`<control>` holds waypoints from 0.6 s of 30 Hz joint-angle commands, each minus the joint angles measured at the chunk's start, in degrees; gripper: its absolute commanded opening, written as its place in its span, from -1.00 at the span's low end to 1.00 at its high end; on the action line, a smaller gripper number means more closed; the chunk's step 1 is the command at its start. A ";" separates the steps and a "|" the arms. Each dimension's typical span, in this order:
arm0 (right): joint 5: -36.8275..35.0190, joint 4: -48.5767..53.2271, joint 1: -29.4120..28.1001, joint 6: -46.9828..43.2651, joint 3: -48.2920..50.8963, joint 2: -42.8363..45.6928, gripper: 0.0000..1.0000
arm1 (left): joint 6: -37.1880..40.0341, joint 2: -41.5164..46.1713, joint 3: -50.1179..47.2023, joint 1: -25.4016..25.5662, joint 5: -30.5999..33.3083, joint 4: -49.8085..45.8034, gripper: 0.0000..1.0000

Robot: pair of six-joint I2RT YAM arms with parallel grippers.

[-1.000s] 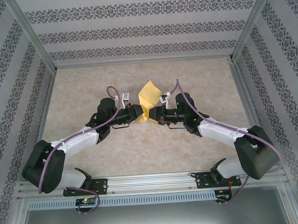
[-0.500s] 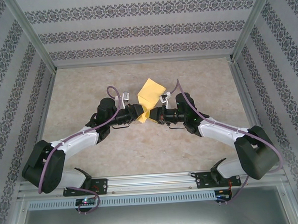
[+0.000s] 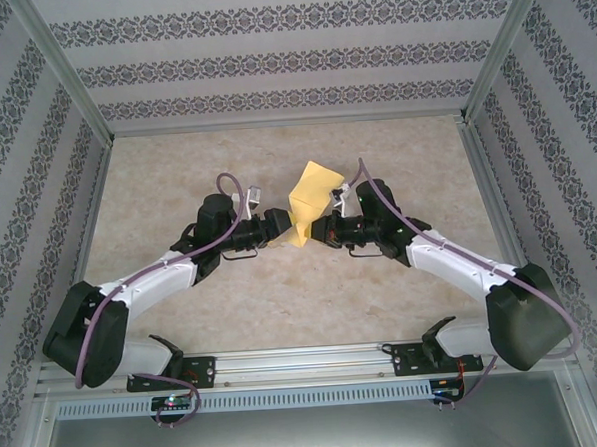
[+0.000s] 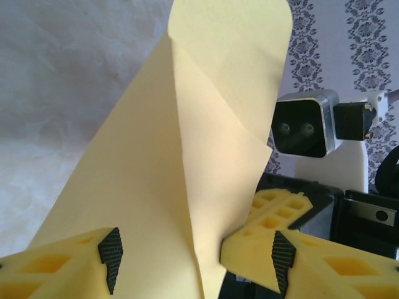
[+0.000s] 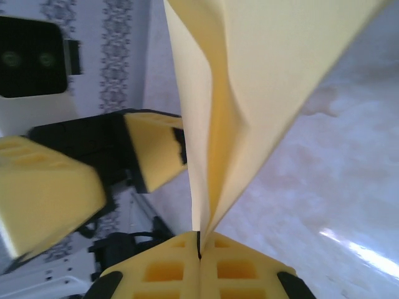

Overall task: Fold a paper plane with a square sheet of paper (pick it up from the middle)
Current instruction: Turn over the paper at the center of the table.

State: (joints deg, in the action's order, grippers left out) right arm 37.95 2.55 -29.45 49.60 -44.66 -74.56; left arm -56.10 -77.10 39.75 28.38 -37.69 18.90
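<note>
Paper (image 3: 312, 196), mustard-yellow and creased into a loose fold, stands up off the table (image 3: 176, 170) at mid-scene, between the two arms. I see my right gripper (image 3: 326, 227) pinching its lower edge, fingers pressed flat together on it. My left gripper (image 3: 282, 227) sits just left, fingers spread, the sheet's bottom hanging between them.
</note>
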 commanded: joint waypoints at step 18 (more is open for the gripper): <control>-57.05 69.80 -10.82 -20.97 -26.16 -12.81 -1.00 | 17.46 7.99 2.58 -2.27 1.09 -26.61 0.60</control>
State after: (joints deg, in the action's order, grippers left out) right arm -9.19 64.07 -38.22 27.20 -68.53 -83.07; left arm -40.36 -70.37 44.21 27.18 -36.82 -4.80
